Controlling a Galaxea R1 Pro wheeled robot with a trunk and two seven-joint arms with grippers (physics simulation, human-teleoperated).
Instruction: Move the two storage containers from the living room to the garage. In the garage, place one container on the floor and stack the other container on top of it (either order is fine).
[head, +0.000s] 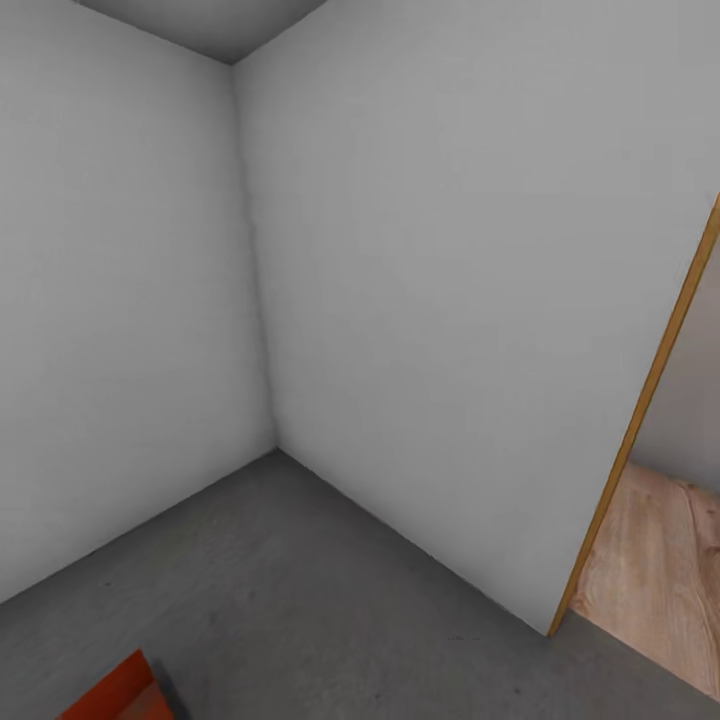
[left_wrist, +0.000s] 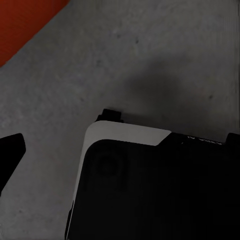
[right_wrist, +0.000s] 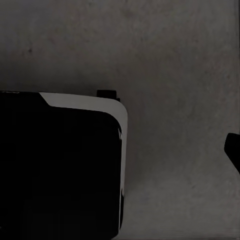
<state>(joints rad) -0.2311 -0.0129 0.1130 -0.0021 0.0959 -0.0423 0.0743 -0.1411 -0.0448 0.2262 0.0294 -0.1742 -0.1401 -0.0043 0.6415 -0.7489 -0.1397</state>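
Head view: red-orange container (head: 120, 692) corner on concrete floor (head: 300, 590)

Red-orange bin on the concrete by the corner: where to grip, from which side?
Likely a thin side wall of the red-orange rectangular storage bin, pinched from above: the open top leaves its rim exposed, and it sits flat on the dark grey concrete floor. Most of it is cropped.
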